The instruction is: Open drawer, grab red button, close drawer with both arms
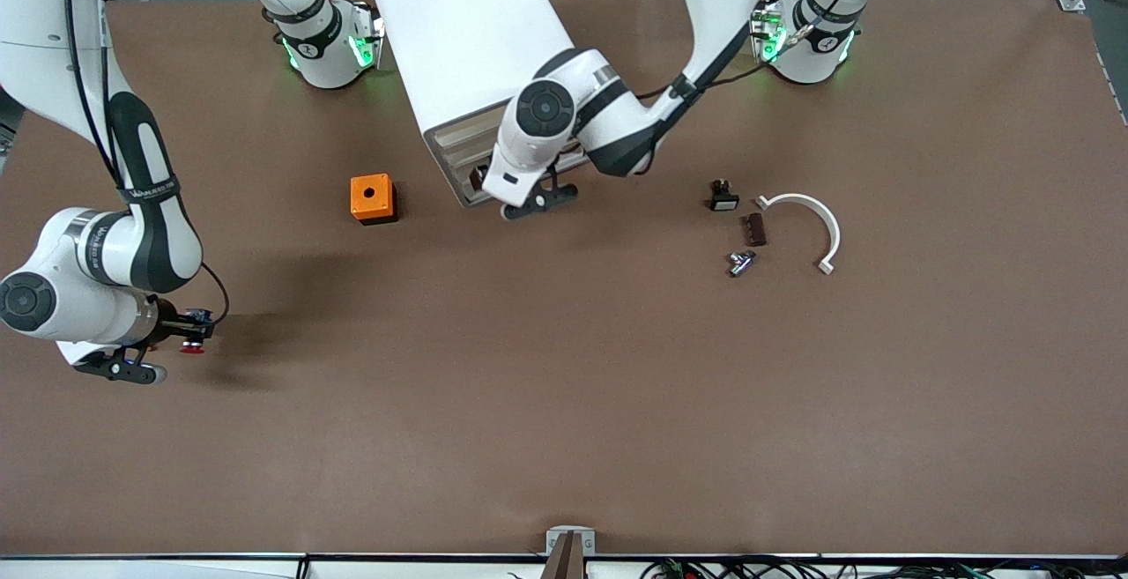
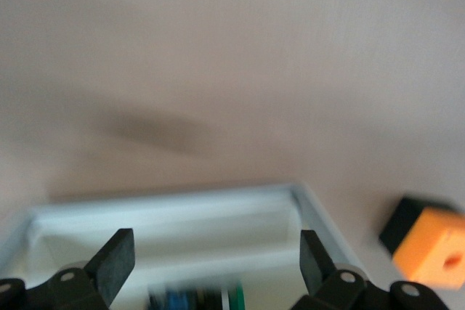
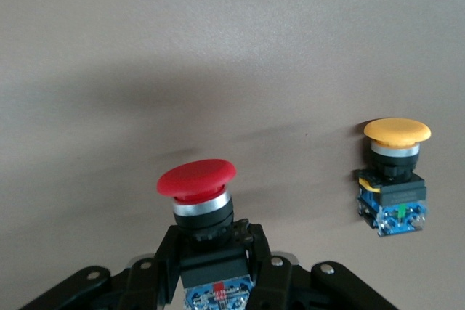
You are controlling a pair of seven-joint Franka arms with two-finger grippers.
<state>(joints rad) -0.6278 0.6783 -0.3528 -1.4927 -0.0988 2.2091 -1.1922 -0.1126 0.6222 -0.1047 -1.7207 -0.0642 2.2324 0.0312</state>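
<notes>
At the table's middle, near the robots' bases, the boxy white cabinet (image 1: 471, 41), its shallow white plastic drawer (image 2: 174, 223) out. Over that drawer's front, the left arm's black two-finger gripper (image 1: 539, 200), fingers spread wide, empty. Toward the right arm's end, the right arm's black gripper (image 1: 172, 341), clamped on the red-capped push button (image 3: 197, 194), above bare table. Risk: a skewed push jamming the drawer.

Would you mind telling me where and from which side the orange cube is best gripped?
Probably from above, closing on two opposite flat sides of the orange cube: it sits flat, hole upward, with nothing touching it.
</notes>
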